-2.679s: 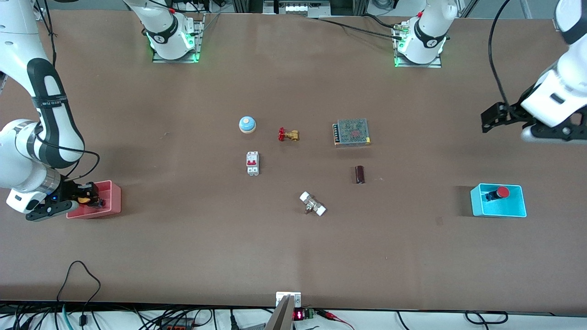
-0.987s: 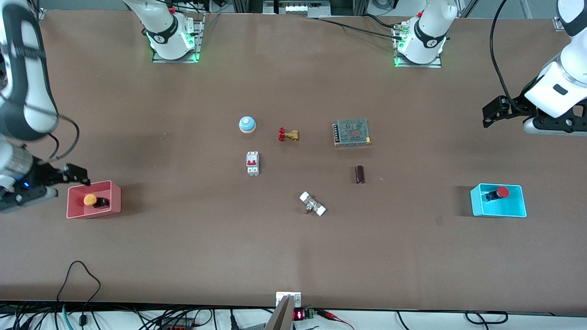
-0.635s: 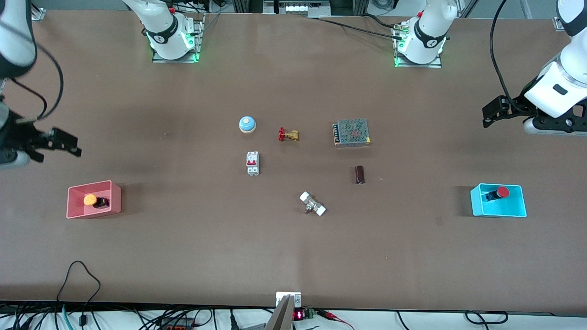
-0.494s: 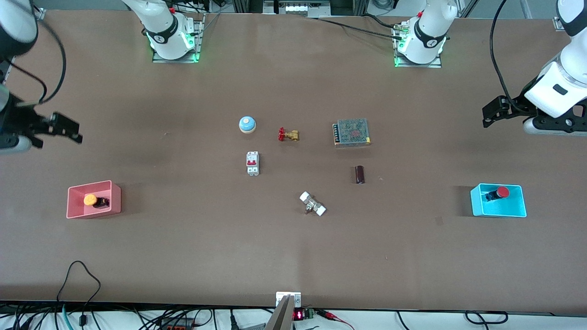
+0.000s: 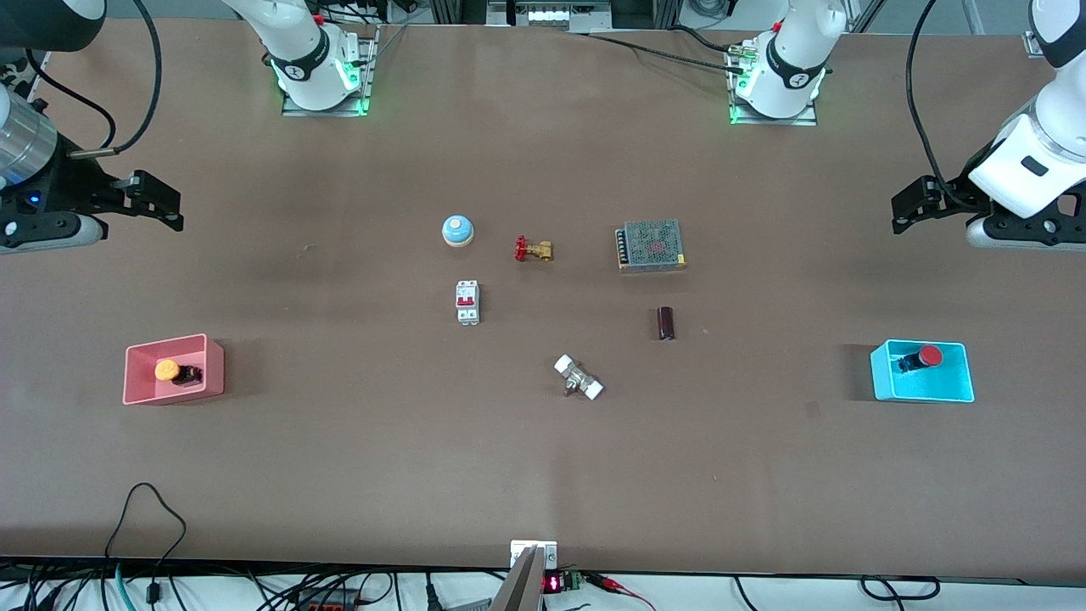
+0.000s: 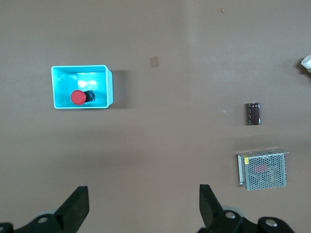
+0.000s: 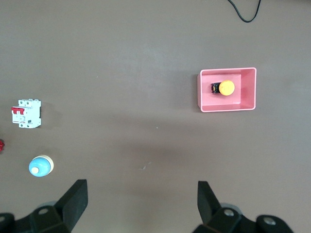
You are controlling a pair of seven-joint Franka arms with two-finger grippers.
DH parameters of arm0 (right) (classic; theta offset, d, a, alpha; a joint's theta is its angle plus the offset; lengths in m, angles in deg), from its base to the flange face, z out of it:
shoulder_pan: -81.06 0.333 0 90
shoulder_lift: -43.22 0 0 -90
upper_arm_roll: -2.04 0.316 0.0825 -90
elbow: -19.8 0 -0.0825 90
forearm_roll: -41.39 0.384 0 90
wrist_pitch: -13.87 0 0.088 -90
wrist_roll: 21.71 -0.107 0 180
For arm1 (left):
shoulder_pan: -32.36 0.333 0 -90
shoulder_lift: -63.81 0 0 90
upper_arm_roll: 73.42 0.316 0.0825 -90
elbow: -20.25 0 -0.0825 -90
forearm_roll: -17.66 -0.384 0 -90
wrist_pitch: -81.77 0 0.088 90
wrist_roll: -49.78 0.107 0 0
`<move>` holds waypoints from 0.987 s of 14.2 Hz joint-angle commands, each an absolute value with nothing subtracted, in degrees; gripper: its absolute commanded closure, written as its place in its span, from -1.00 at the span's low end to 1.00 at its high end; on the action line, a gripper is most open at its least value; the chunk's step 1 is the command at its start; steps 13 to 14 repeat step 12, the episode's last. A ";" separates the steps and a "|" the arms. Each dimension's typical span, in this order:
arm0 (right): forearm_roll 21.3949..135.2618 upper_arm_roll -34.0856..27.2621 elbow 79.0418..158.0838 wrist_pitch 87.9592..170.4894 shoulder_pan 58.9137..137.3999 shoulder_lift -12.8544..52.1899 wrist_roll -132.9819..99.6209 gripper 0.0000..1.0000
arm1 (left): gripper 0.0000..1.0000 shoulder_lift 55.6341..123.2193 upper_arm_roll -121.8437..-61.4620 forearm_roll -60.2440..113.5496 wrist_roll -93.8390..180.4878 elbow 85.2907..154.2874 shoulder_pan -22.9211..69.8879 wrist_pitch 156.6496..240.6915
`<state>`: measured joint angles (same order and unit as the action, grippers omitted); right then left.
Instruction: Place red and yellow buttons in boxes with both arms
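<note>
The yellow button (image 5: 167, 370) lies in the pink-red box (image 5: 214, 375) toward the right arm's end of the table; both show in the right wrist view, the button (image 7: 226, 88) in the box (image 7: 247, 103). The red button (image 5: 931, 355) lies in the cyan-blue box (image 5: 925, 391) toward the left arm's end; the left wrist view shows this button (image 6: 77, 97) in its box (image 6: 60, 82). My right gripper (image 5: 161, 205) is open and empty, high over bare table. My left gripper (image 5: 906, 212) is open and empty, high over bare table.
In the middle of the table lie a blue dome bell (image 5: 457, 230), a brass valve with a red handle (image 5: 533, 249), a white circuit breaker (image 5: 467, 302), a metal mesh power supply (image 5: 651, 245), a dark cylinder (image 5: 666, 323) and a white-ended fitting (image 5: 579, 378).
My right gripper let go of the yellow button in the pink-red box, rose and drew back toward its base. The left arm has barely moved.
</note>
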<state>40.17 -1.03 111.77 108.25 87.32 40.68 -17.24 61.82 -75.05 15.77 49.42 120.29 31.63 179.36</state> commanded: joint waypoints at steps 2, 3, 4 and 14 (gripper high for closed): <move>40.07 -2.36 110.34 107.56 88.53 39.88 -17.67 -1.00 | -1.00 61.52 -74.73 16.52 49.78 120.01 31.39 178.28; 40.25 -2.36 110.33 107.56 88.27 39.62 -17.41 -1.00 | -1.00 61.52 -74.65 16.52 49.78 119.92 31.39 178.36; 40.25 -2.18 110.33 107.65 87.83 39.62 -17.58 -1.00 | -1.00 61.52 -74.65 16.52 49.78 119.92 31.39 178.36; 39.90 -0.42 110.51 107.47 86.33 39.53 -17.58 -1.00 | -1.00 61.52 -74.65 16.52 49.78 119.92 31.39 178.36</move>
